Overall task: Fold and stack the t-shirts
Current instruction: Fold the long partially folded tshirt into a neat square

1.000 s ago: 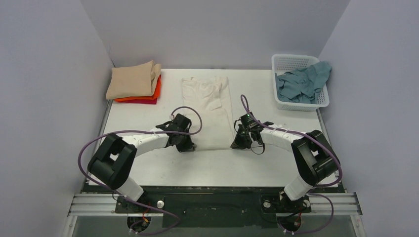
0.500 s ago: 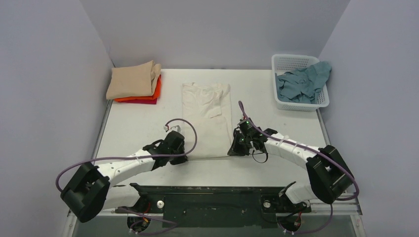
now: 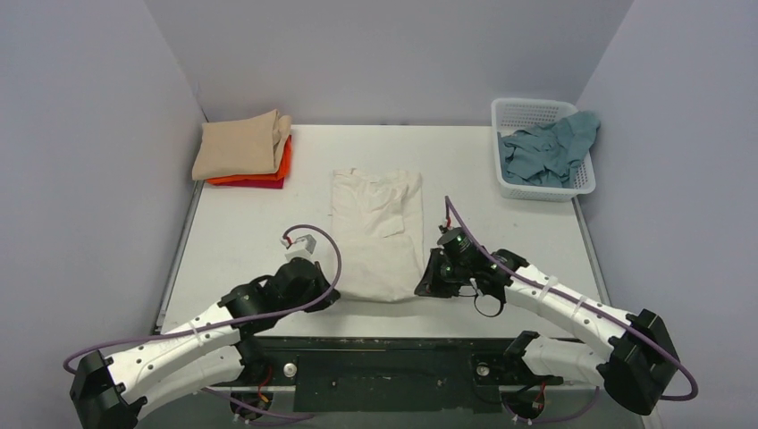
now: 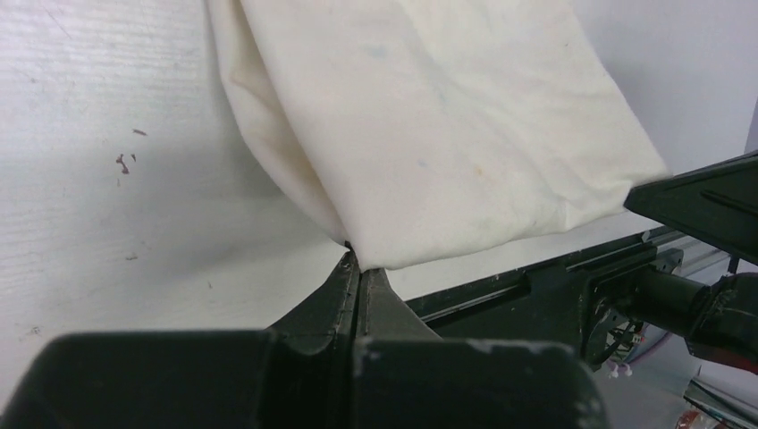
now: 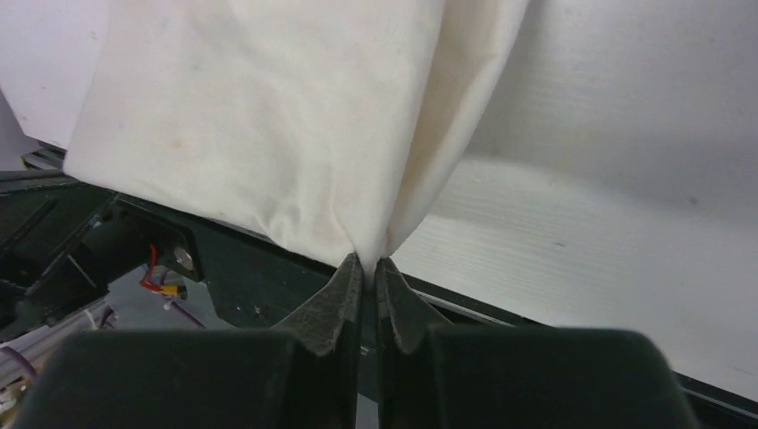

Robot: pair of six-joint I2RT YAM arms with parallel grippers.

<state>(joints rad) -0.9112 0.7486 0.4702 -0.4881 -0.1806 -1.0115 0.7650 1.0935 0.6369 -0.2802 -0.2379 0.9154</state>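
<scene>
The cream-white t-shirt (image 3: 375, 232) lies as a long narrow folded strip down the middle of the table. My left gripper (image 3: 332, 297) is shut on its near left corner; the left wrist view (image 4: 357, 259) shows the cloth (image 4: 447, 116) pinched between the fingertips. My right gripper (image 3: 423, 288) is shut on its near right corner, and the right wrist view (image 5: 368, 261) shows the cloth (image 5: 268, 116) in its tips. A tan shirt (image 3: 240, 147) lies folded on an orange one (image 3: 282, 165) and a red one (image 3: 268, 183) at the back left. A teal-blue shirt (image 3: 547, 152) sits crumpled in the basket.
The white lattice basket (image 3: 527, 112) stands at the back right corner. The black front rail (image 3: 384, 349) runs along the table's near edge, just below the shirt's hem. Grey walls close in on three sides.
Both grippers have pulled the cream-white shirt toward the near edge of the table, keeping hold of its near corners. The shirt has slid nearer and its near end is now lifted off the table.
</scene>
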